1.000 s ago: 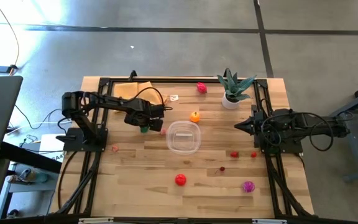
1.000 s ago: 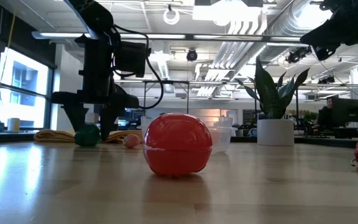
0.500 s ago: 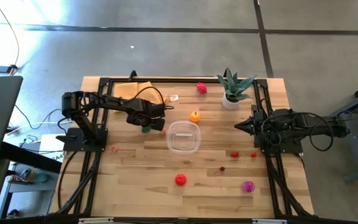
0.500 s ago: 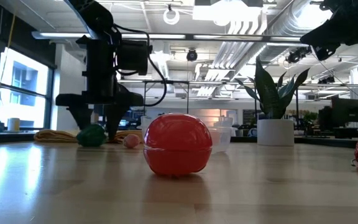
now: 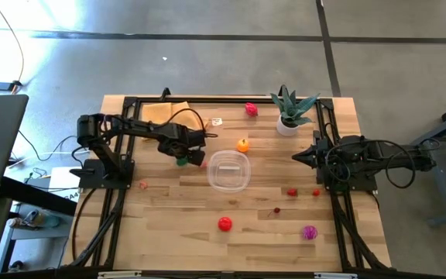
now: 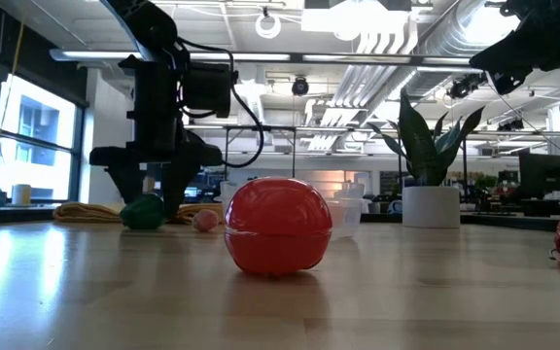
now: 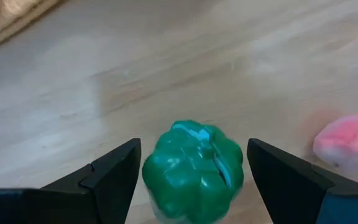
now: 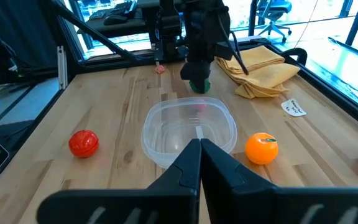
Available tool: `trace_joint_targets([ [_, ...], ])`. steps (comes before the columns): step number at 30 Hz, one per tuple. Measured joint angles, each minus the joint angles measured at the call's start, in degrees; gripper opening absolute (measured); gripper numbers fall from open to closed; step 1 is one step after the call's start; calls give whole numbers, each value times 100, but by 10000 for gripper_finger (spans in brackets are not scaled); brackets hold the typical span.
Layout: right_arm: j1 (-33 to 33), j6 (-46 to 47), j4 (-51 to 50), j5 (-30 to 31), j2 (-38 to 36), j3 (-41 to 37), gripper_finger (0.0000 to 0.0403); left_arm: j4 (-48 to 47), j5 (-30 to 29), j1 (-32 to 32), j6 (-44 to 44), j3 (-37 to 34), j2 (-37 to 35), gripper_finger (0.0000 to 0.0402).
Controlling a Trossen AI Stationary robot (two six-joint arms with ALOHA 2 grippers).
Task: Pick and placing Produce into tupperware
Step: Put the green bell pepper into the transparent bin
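Right now you are at the pick step: the left gripper (image 7: 188, 168) has its fingers apart on either side of a green pepper (image 7: 193, 172), and whether they touch it you cannot tell. Your next move, as I judge it, is to close on the pepper, lift it, and carry it to the clear container (image 5: 228, 170) just beside it. The pepper is glossy, lobed and squat, resting on the wood with a small pink piece (image 7: 347, 142) near it. The container looks empty. Your right gripper (image 8: 199, 154) waits well away from the container, fingers pressed together.
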Motion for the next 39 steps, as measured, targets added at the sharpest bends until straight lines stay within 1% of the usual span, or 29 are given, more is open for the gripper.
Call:
trace_joint_targets([
  [6, 0, 0, 0, -2, 0, 0, 0, -147, -45, -43, -24, 0, 2, 284],
  [31, 0, 0, 0, 0, 0, 0, 0, -229, -260, -40, 127, 1, 4, 283],
  [34, 0, 0, -2, 0, 0, 0, 0, -215, -260, -40, 127, 4, 61, 269],
  [39, 0, 0, 0, -2, 0, 0, 0, -152, -181, -34, 118, 8, 250, 219],
])
